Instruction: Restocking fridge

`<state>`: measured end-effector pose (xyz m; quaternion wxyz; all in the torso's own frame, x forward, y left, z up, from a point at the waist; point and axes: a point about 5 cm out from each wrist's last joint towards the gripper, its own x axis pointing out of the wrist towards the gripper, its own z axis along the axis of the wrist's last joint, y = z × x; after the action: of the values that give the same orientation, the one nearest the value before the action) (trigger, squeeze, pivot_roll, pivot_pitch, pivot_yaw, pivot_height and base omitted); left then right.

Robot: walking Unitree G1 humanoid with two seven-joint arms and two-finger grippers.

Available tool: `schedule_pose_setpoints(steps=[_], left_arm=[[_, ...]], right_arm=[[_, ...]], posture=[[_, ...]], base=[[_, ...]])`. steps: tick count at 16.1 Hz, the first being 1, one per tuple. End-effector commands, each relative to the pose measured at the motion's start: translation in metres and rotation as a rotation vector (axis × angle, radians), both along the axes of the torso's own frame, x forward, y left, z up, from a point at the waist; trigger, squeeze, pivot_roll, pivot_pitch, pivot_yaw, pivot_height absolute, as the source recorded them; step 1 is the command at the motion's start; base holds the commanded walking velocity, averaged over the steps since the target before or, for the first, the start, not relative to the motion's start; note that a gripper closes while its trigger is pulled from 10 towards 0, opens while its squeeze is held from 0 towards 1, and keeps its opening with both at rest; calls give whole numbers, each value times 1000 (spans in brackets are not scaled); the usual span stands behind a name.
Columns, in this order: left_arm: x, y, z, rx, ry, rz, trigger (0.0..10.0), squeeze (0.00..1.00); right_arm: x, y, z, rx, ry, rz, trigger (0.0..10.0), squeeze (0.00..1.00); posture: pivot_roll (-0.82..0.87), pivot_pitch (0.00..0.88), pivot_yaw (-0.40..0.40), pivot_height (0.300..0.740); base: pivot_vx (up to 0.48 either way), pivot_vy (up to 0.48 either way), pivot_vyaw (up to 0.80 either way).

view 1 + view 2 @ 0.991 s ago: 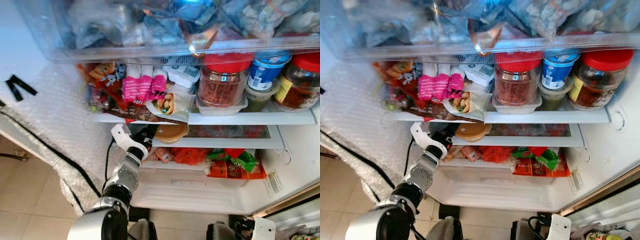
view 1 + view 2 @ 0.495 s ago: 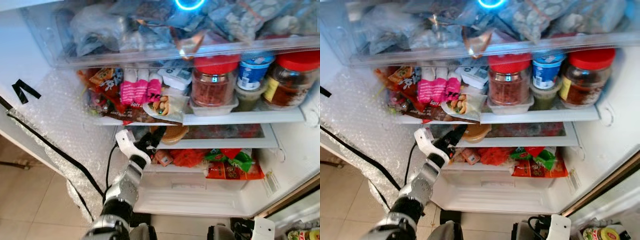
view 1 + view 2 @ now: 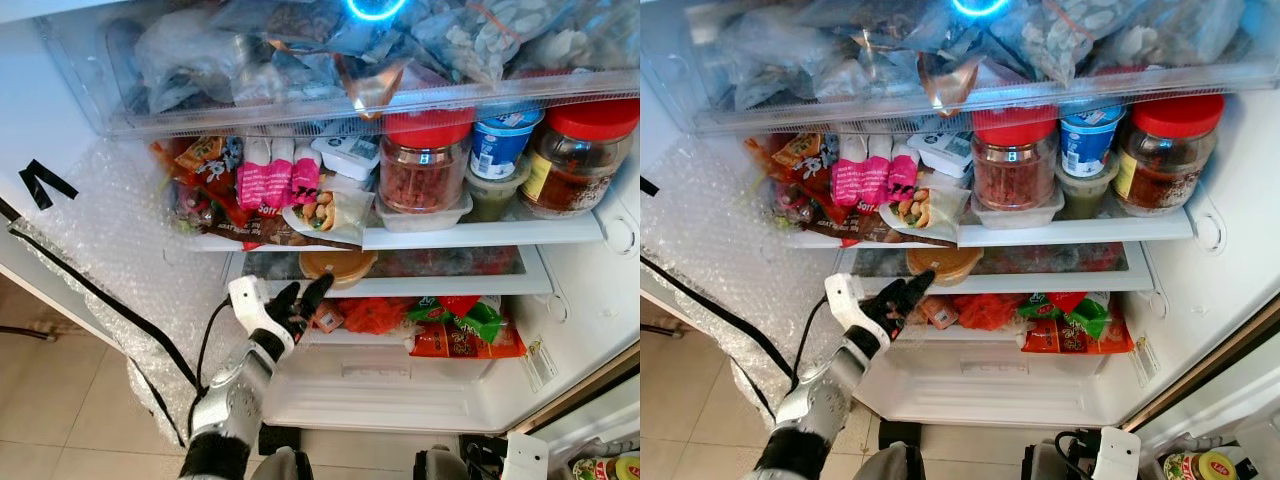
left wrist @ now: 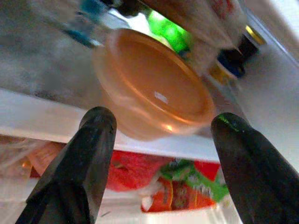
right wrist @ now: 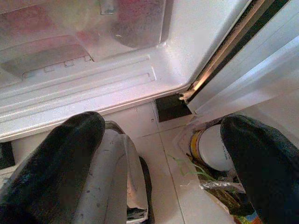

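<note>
An orange lidded tub (image 3: 338, 266) (image 4: 154, 91) sits at the front of the fridge's lower glass shelf (image 3: 440, 284), under the packed upper shelf. My left gripper (image 3: 300, 297) (image 4: 161, 140) is open just below and in front of the tub, apart from it, with nothing between its black fingers (image 4: 88, 154). My right gripper (image 5: 163, 154) hangs open low down, over the floor by the fridge's bottom edge, holding nothing.
The upper shelf (image 3: 480, 235) carries red-lidded jars (image 3: 422, 160), a blue-white tub (image 3: 497, 145), pink packets (image 3: 275, 180) and a wrapped roll (image 3: 325, 212). A clear drawer (image 3: 330, 70) of bags is above. Red and green packets (image 3: 455, 325) lie in the bottom drawer. The bubble-wrapped wall (image 3: 110, 250) is at the left.
My left gripper has drawn back from the orange tub, which stays on the lower shelf; its fingers have spread. The camera has also shifted a little.
</note>
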<state>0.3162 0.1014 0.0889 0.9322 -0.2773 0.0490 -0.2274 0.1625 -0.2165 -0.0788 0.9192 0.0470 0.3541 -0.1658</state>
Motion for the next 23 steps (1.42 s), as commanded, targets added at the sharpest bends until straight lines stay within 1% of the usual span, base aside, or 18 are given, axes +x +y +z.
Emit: schedule_pose_setpoints(steps=[1, 4, 5, 6, 7, 11, 15, 17, 20, 21, 23], left_arm=[[-4, 1, -1, 53, -4, -34, 10000, 0], [-3, -13, 0, 147, -33, -156, 10000, 0], [0, -16, -1, 205, -28, -171, 10000, 0], [0, -16, -3, 239, -22, -174, 10000, 0], [2, -18, -3, 281, -49, -199, 10000, 0], [14, -23, 0, 318, -58, -209, 10000, 0], [28, -30, 6, 407, -102, -197, 10000, 0], [36, -35, 12, 402, -104, -183, 10000, 0], [36, -40, 11, 426, -117, -211, 10000, 0], [33, -40, 8, 430, -127, -225, 10000, 0], [24, -36, 1, 436, -162, -260, 10000, 0]], right_arm=[[-31, 23, -20, 75, 149, 23, 10000, 0], [-30, 24, -19, 75, 146, 21, 10000, 0], [-31, 24, -19, 75, 146, 17, 10000, 0], [-31, 24, -19, 75, 146, 16, 10000, 0], [-31, 24, -20, 74, 147, 15, 10000, 0], [-33, 24, -20, 73, 150, 7, 10000, 0], [-34, 24, -20, 72, 150, 2, 10000, 0], [-34, 23, -20, 70, 151, 3, 10000, 0], [-33, 23, -20, 69, 149, 0, 10000, 0], [-33, 22, -20, 69, 149, 0, 10000, 0], [-32, 22, -20, 70, 149, 3, 10000, 0]], posture=[[-119, 128, 165, 647], [-127, 131, 165, 647], [-129, 131, 165, 647], [-129, 131, 165, 647], [-135, 133, 164, 647], [-149, 140, 164, 647], [-160, 147, 161, 647], [-160, 147, 160, 647], [-164, 143, 162, 647], [-161, 142, 161, 647], [-149, 138, 164, 647]], base=[[0, 0, 0], [0, 0, 0], [0, 0, 0], [0, 0, 0], [0, 0, 0], [0, 0, 0], [0, 0, 0], [0, 0, 0], [0, 0, 0], [0, 0, 0], [0, 0, 0]])
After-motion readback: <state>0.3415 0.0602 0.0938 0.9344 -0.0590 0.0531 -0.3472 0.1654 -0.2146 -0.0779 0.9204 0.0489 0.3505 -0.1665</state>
